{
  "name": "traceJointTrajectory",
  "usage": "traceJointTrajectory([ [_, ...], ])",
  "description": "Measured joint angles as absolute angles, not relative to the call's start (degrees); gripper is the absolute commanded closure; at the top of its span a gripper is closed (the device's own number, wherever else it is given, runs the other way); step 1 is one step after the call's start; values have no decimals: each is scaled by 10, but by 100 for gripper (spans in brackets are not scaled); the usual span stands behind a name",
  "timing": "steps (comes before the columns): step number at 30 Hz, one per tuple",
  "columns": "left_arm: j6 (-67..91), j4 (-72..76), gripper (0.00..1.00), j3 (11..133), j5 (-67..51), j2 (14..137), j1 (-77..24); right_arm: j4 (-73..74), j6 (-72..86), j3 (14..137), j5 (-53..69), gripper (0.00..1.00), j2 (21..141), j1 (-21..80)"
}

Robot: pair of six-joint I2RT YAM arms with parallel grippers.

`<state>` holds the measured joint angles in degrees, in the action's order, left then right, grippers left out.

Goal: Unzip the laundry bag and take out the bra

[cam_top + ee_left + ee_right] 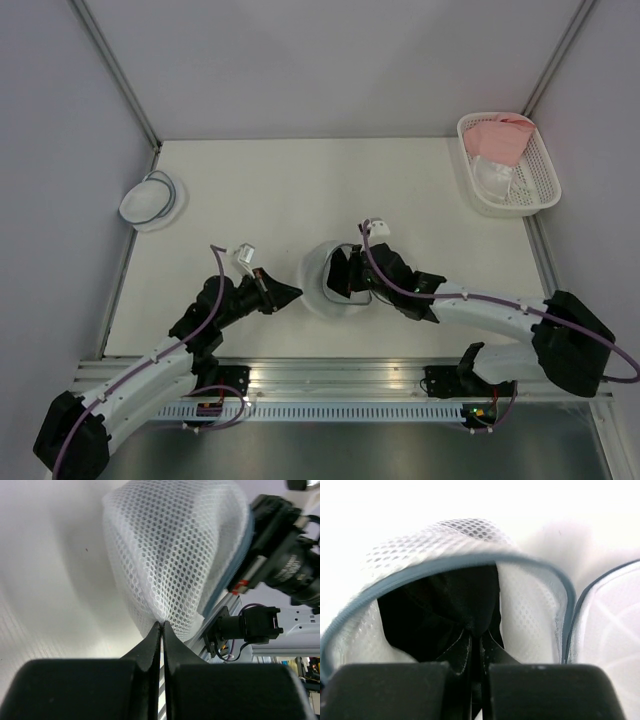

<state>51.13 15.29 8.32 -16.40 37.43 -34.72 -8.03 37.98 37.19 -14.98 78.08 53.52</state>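
Slippage threatens: the bag (322,285) sits open at the tabletop's (300,190) near middle, left pincer (162,625) clamped on its mesh, right pincer (475,636) clamped on the black bra (440,605) inside; a weak left hold lets the bag follow.

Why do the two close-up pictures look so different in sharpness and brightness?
Right wrist view: table blown out white, bag rim blurred, black cloth featureless. Left wrist view: bag mesh crisp, fingers dark. Top view: even light, faint shadows.
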Motion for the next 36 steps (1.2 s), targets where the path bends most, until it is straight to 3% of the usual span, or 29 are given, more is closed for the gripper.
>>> traceJointTrajectory([
  [6,511,123,98,83,-149,357,-347,-12,329,371,-43,100,633,534],
  [13,511,112,98,83,-147,360,-347,67,277,372,136,100,593,534],
  [17,511,110,98,83,-147,364,-347,83,267,344,159,100,528,534],
  [20,511,110,98,83,-147,365,-347,82,274,326,111,100,436,534],
  [25,511,105,98,81,-141,357,-347,91,294,338,-87,100,324,535],
  [36,511,95,98,77,-136,351,-347,83,285,393,-491,100,277,534],
])
